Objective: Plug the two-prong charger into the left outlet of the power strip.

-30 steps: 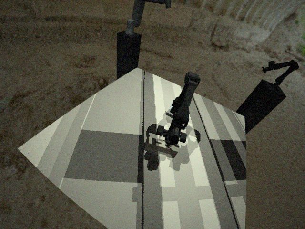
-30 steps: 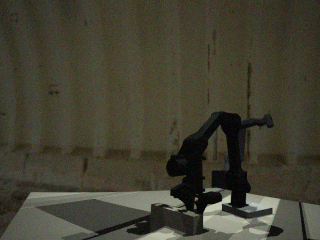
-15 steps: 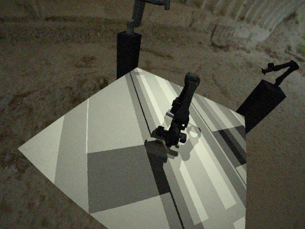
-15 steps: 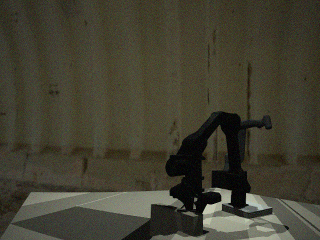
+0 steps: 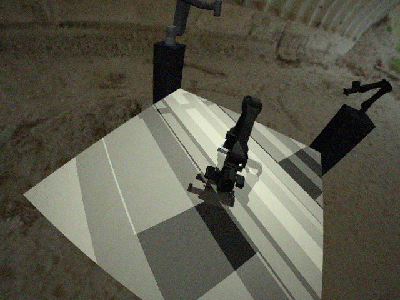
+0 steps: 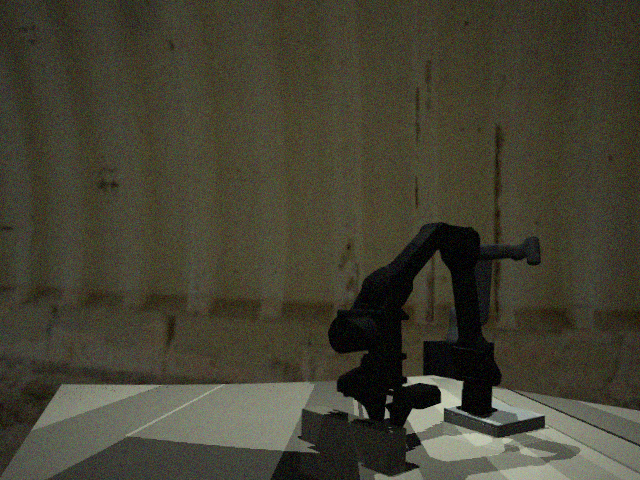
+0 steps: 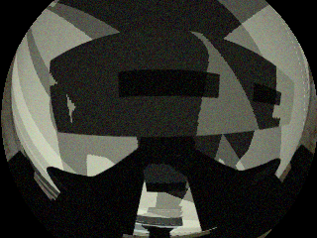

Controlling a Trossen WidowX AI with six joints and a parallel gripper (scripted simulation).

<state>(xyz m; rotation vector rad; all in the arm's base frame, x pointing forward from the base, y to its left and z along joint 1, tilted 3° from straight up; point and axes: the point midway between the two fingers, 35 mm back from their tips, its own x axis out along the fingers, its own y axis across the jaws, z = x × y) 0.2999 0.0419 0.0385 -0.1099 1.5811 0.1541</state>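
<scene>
Dark charger (image 7: 161, 188) held upright in the gripper (image 7: 161, 225), directly above the grey block-shaped power strip (image 6: 356, 439) lying on the table

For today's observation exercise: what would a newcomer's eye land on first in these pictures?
The dark robot arm bent over the middle of the striped table, its gripper shut on a charger too dark to make out. Just beneath sits the grey power strip, shadowed.
</scene>
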